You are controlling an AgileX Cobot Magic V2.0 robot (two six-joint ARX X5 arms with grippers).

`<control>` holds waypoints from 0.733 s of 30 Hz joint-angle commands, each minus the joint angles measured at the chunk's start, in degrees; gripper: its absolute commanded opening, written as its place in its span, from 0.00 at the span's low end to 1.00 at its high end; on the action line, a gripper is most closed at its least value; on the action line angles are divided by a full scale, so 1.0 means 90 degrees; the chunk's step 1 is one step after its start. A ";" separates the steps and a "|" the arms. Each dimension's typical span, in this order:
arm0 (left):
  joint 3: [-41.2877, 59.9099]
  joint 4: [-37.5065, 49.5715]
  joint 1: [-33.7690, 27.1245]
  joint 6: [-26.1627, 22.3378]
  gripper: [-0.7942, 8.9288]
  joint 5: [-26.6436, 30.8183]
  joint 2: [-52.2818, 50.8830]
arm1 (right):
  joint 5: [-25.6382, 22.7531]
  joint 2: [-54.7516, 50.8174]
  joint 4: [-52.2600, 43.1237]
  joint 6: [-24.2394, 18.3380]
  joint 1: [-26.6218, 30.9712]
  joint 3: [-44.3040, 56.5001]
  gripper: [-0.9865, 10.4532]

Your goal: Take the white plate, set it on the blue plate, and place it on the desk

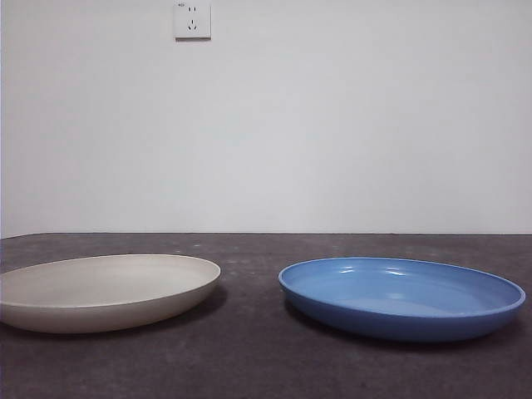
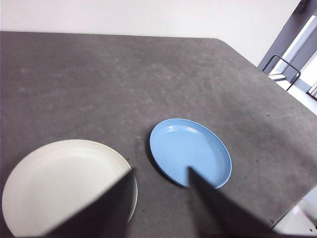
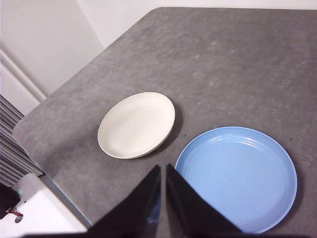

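The white plate (image 1: pixel 104 289) lies flat on the desk (image 1: pixel 249 349) at the left of the front view; the blue plate (image 1: pixel 402 296) lies beside it on the right, a gap between them. Both sit empty. My left gripper (image 2: pixel 161 173) hangs high above the desk, open, over the gap between the white plate (image 2: pixel 62 186) and the blue plate (image 2: pixel 190 151). My right gripper (image 3: pixel 163 168) is also held high, shut with nothing in it, near the blue plate's (image 3: pixel 237 176) rim, the white plate (image 3: pixel 136 124) farther off. Neither gripper shows in the front view.
A white wall with a power socket (image 1: pixel 192 21) stands behind the desk. The desk's edges show in both wrist views, with a metal frame (image 2: pixel 285 69) beyond one and a radiator (image 3: pixel 12 148) beyond the other.
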State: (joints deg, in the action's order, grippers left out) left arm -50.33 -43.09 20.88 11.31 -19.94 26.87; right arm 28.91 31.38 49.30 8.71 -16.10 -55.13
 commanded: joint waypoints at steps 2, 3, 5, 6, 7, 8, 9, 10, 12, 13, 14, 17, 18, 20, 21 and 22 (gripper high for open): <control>-0.0100 0.0066 0.0022 0.0172 0.54 -0.0301 0.0153 | -0.0056 0.0039 -0.0032 -0.0056 -0.0029 -0.0112 0.51; -0.0100 0.0066 0.0022 0.0211 0.57 -0.0384 0.0187 | -0.0068 0.0039 -0.0029 -0.0041 -0.0029 -0.0112 0.60; -0.0100 0.0063 0.0022 0.0318 0.61 -0.0639 0.0257 | -0.0063 0.0036 -0.0017 -0.0044 -0.0029 -0.0112 0.68; -0.0100 0.0063 0.0022 0.0381 0.63 -0.0787 0.0301 | -0.0053 0.0036 -0.0015 -0.0044 -0.0029 -0.0112 0.68; -0.0100 0.0061 0.0022 0.0442 0.64 -0.0896 0.0340 | -0.0049 0.0036 -0.0015 -0.0044 -0.0029 -0.0112 0.68; -0.0100 0.0053 0.0022 0.0495 0.64 -0.0967 0.0367 | -0.0046 0.0036 -0.0015 -0.0044 -0.0029 -0.0112 0.68; -0.0100 0.0039 0.0022 0.0515 0.63 -0.1054 0.0401 | -0.0046 0.0036 -0.0017 -0.0044 -0.0029 -0.0112 0.68; -0.0100 0.0012 0.0022 0.0512 0.63 -0.1149 0.0430 | -0.0046 0.0036 -0.0017 -0.0044 -0.0029 -0.0112 0.68; -0.0107 -0.0090 0.0022 0.0534 0.63 -0.1253 0.0464 | -0.0044 0.0036 -0.0017 -0.0010 -0.0029 -0.0112 0.68; -0.0112 -0.0153 0.0019 0.0542 0.63 -0.1375 0.0493 | -0.0036 0.0036 -0.0010 0.0036 -0.0029 -0.0112 0.68; -0.0131 -0.0240 0.0017 0.0600 0.63 -0.1462 0.0534 | -0.0022 0.0036 0.0005 0.0083 -0.0029 -0.0112 0.68; -0.0318 -0.0709 -0.0005 0.0804 0.63 -0.1484 0.0857 | 0.0027 0.0036 0.0022 0.0155 -0.0029 -0.0112 0.68; -0.0413 -0.0911 -0.0036 0.0801 0.63 -0.1479 0.1020 | 0.0027 0.0036 0.0041 0.0189 -0.0029 -0.0112 0.68; -0.0585 -0.1185 -0.0153 0.0775 0.63 -0.1479 0.1423 | 0.0027 0.0044 0.0078 0.0299 -0.0029 -0.0112 0.68; -0.0651 -0.1265 -0.0223 0.0738 0.63 -0.1479 0.1627 | 0.0029 0.0056 0.0087 0.0338 -0.0029 -0.0112 0.68; -0.0724 -0.1331 -0.0311 0.0675 0.63 -0.1479 0.1872 | 0.0036 0.0090 0.0102 0.0384 -0.0029 -0.0112 0.68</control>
State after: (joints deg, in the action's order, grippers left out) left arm -55.42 -55.02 18.46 17.72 -33.04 41.36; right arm 28.99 31.53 50.46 10.79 -16.10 -55.13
